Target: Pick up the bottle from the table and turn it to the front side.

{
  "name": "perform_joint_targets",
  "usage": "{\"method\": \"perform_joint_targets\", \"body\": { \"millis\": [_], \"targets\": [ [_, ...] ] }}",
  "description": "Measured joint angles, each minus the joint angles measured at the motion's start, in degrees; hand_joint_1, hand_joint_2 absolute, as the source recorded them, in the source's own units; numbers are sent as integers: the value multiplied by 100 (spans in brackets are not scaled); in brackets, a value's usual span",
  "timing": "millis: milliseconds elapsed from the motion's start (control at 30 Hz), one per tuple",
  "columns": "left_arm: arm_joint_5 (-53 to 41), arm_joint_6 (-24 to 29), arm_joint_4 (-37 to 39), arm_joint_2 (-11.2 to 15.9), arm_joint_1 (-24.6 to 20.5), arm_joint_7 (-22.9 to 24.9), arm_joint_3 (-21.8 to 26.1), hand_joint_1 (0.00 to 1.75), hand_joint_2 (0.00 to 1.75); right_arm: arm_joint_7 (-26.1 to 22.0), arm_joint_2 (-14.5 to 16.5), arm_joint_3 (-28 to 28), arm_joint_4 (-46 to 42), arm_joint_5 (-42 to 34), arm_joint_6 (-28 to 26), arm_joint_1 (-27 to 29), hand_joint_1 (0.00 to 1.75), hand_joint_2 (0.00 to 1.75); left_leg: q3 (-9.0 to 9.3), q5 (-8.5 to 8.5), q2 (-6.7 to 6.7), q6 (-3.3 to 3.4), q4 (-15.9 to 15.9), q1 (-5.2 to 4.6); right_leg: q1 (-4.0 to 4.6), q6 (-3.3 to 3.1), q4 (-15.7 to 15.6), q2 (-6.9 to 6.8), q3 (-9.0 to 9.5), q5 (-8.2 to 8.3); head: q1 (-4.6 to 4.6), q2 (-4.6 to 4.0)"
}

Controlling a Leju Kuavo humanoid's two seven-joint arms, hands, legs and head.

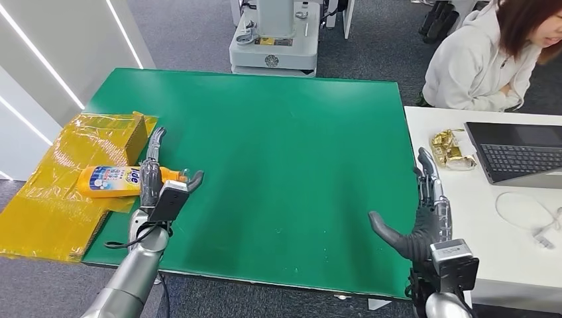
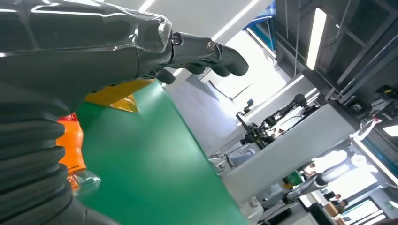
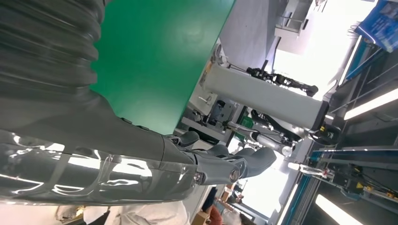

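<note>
An orange detergent bottle (image 1: 109,181) with a blue and white label lies on its side on yellow wrapped cardboard (image 1: 63,192) at the left edge of the green table (image 1: 285,152). My left hand (image 1: 156,177) is over the bottle's neck end, its fingers (image 1: 154,147) stretched out straight past it and its thumb apart to the right; nothing is gripped. In the left wrist view the orange bottle (image 2: 71,146) shows just behind the hand's cover. My right hand (image 1: 424,215) stands open at the table's right edge, fingers up and thumb out.
A white table (image 1: 510,245) on the right carries a laptop (image 1: 520,154), a gold wrapper (image 1: 450,148) and a white cable (image 1: 530,215). A person in a white hoodie (image 1: 477,63) sits behind it. A grey machine base (image 1: 275,46) stands beyond the green table.
</note>
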Motion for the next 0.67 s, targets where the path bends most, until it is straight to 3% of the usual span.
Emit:
{"method": "perform_joint_targets", "body": {
  "millis": [167, 333, 433, 667],
  "targets": [
    [150, -18, -196, -48, 47, -26, -1, 0, 175, -12, -2, 30, 46, -51, -26, 1, 0, 175, 0, 0, 0, 0, 0, 0, 0, 0, 1, 0, 0, 0, 0, 0],
    [1702, -219, -750, -279, 219, -259, -77, 0, 175, -186, 5, 117, 74, -651, -196, 122, 0, 175, -2, -1, -3, 1, 1, 0, 0, 3, -2, -3, 0, -2, 1, 0],
    [2122, -225, -1254, -421, 353, -260, -389, 0, 175, -267, 90, 301, 96, -810, -378, 314, 0, 175, -5, -5, -6, 4, 1, -1, 0, 6, -4, -6, 0, -6, 1, 0],
    [2708, -1036, -1800, -439, 608, 603, -1274, 0, 175, -71, 446, 522, -270, -879, -915, 1003, 0, 175, -4, -15, -5, 5, -1, 0, 0, 2, -5, -5, 0, -16, 0, 0]
  ]
}}
